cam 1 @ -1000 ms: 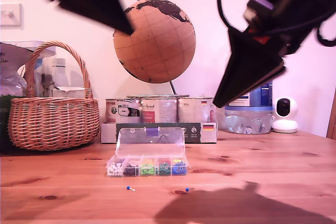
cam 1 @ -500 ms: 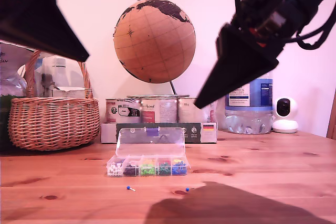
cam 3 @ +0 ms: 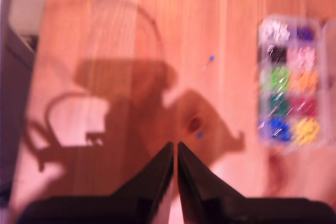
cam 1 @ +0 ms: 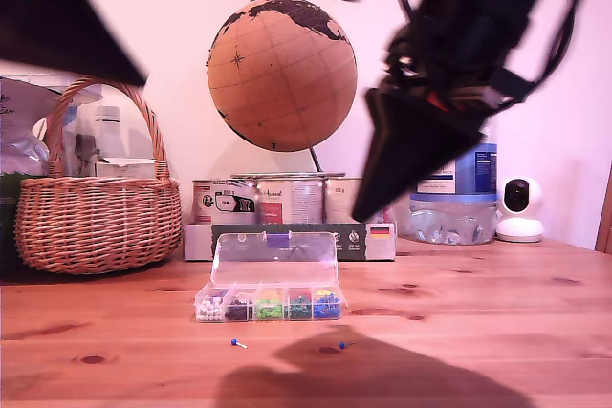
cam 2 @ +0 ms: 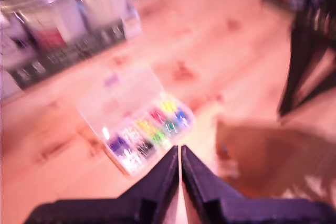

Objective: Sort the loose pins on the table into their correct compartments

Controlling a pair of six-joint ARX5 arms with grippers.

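Note:
Two loose pins lie on the table point(cam 1: 497, 312) in front of the clear box: a blue-headed one with a visible shaft point(cam 1: 236, 342) point(cam 3: 211, 57) and a blue one point(cam 1: 340, 344) point(cam 3: 199, 135) beside a dark knot. The box of compartments point(cam 1: 269, 303) point(cam 2: 149, 132) point(cam 3: 290, 85) stands open, its lid point(cam 1: 275, 257) raised, with several coloured heaps inside. My second gripper point(cam 1: 363, 212) point(cam 3: 175, 142) hangs high above the pins, shut and empty, pointing down toward the exterior view's left. My first gripper point(cam 1: 139, 78) point(cam 2: 179, 148) is shut and empty, high at the exterior view's upper left.
A wicker basket point(cam 1: 96, 207) stands at the exterior view's left. Behind the box are a cork globe point(cam 1: 282, 74), a row of tins point(cam 1: 287, 200) on a carton, a water bottle point(cam 1: 454, 207) and a small white camera point(cam 1: 519, 209).
The second arm has swung toward the exterior view's left and its shadow on the table followed. The first arm moved out to the exterior view's upper left corner.

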